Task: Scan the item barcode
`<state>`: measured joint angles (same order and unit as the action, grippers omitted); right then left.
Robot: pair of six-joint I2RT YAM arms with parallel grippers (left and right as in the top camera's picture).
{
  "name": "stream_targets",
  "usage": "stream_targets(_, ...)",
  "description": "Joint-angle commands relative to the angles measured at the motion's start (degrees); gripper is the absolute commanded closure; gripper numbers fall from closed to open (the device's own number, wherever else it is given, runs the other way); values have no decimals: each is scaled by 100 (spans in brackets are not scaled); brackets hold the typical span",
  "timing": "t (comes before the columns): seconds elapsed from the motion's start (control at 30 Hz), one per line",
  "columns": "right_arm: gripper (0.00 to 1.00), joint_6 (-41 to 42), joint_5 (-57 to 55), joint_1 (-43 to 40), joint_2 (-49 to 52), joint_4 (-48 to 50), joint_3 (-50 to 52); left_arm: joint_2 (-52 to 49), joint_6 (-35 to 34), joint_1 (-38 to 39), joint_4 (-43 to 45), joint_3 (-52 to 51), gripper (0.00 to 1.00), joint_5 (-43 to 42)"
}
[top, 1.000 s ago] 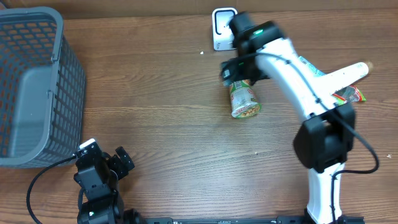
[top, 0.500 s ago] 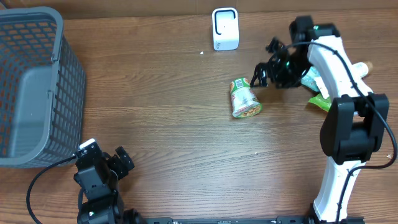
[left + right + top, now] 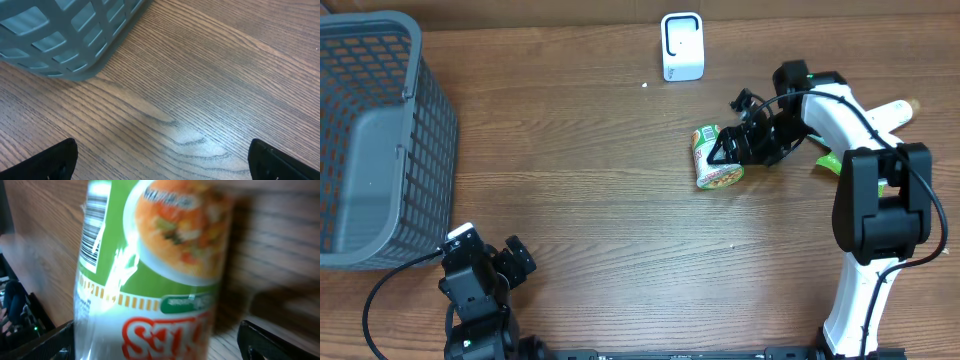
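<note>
Jaws on my right gripper point(image 3: 732, 148) stand wide, with the green noodle cup point(image 3: 717, 162) lying on its side right at the fingertips; I cannot tell whether they touch it. Its barcode point(image 3: 92, 225) shows in the wrist view. The cup sits on the wooden table point(image 3: 620, 250), near the white scanner point(image 3: 681, 46). My left gripper point(image 3: 160, 160) is spread wide too, holding nothing, beside the grey basket point(image 3: 380, 140).
</note>
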<state>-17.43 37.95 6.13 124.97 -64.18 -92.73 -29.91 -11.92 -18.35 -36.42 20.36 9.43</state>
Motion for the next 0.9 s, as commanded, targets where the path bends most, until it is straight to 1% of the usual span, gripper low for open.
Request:
stream_targets(0.0,1,-57,203,208,-140,166,240,26,-50,37,22,103,1,-28)
stream_targets(0.03,1,-57,201,251,-140,203,291,26,-50,37,22,103,1,-28)
stream_targets(0.2,16,-57,201,286,-142,243,332,26,-50,37,22,103,0,-26)
stream_targets(0.4,25,74,203,275,-153,162,203,26,-50,37,22,103,0,-26)
stream_targets(0.57,26,72,153,278,-284,-63,-234,26,-50,37,22,103,0,-28)
stream_targets(0.7,26,105,-212,293,-424,-223,-688,26,-50,37,22,103,0,-28)
stream_targets(0.8,26,332,-807,299,-487,-258,-1102,26,-50,37,22,103,0,-28)
stream_targets(0.87,27,459,-1423,352,-487,-251,-1436,26,-50,37,22,103,0,-28)
